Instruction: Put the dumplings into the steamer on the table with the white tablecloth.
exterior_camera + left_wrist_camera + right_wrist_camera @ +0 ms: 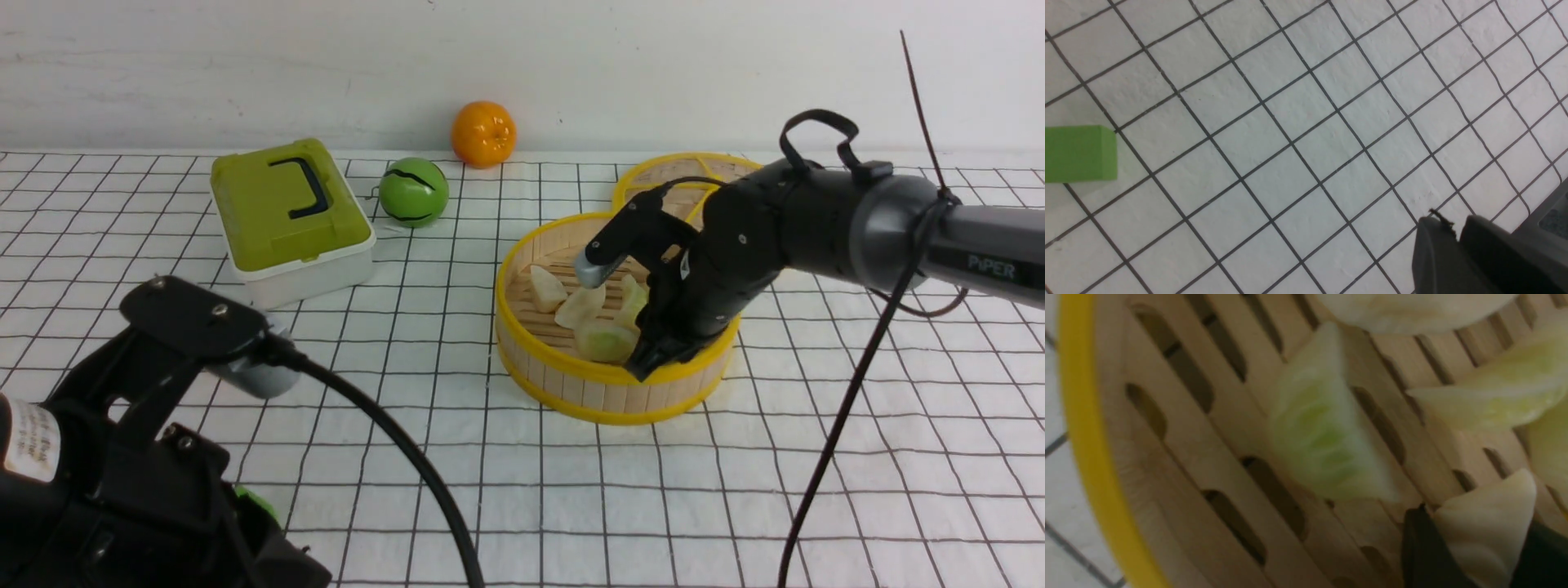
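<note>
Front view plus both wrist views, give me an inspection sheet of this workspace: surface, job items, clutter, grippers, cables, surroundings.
Surface: white tablecloth with a black grid, lying flat.
Job's things: steamer upright on the cloth; at least four dumplings inside, others possibly hidden by the arm; none seen on the cloth.
Clutter: lidded green box, green ball, orange, woven lid behind the steamer, green block near the left arm.
Grippers: right gripper inside the steamer, shut on a cream dumpling; left gripper shut, empty, above bare cloth.
Cables: black cable off the left arm; dark cable hanging across the right arm.
Surroundings: plain white wall at the back.
</note>
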